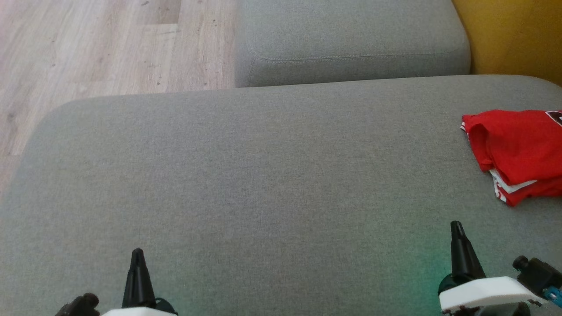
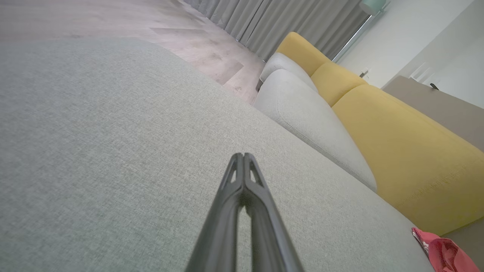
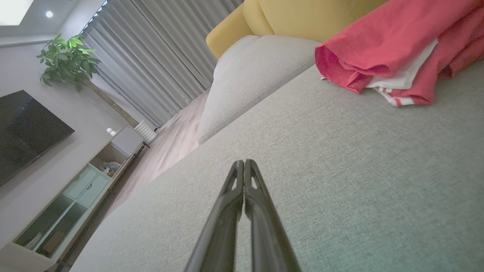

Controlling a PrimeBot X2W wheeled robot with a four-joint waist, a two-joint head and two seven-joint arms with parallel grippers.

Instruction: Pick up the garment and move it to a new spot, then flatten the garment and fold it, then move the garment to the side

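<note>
Garment (image 1: 518, 153): red with white trim, lying bunched and loosely folded at the right edge of the head view, about mid-height. It's sitting on the big grey cushion (image 1: 263, 175) and running off frame, and nothing is touching it.
Garment in the wrist views: it's poking in at the lower right corner of the left wrist view. In the right wrist view it's taking up the upper right, with layers showing along its near edge.
Left gripper (image 1: 138, 254): sitting at the lower left of the head view, fingers pressed together and pinching nothing. It's pointing up-frame over bare cushion, well apart from the garment.
Right gripper (image 1: 456, 226): sitting at the lower right, fingers squeezed together too, nothing between them. It's near the garment but not touching it.
Second grey cushion (image 1: 351, 39): lying across the top middle, butting up against the big one.
Yellow backrest (image 1: 513, 35): showing in the upper right corner.
Wood floor (image 1: 88, 44): taking up the upper left.
Background: the right wrist view is picking up grey curtains (image 3: 151, 56), a potted plant (image 3: 64, 56), a dark TV (image 3: 26, 128) and a pale cabinet (image 3: 75, 196) along its left side.
</note>
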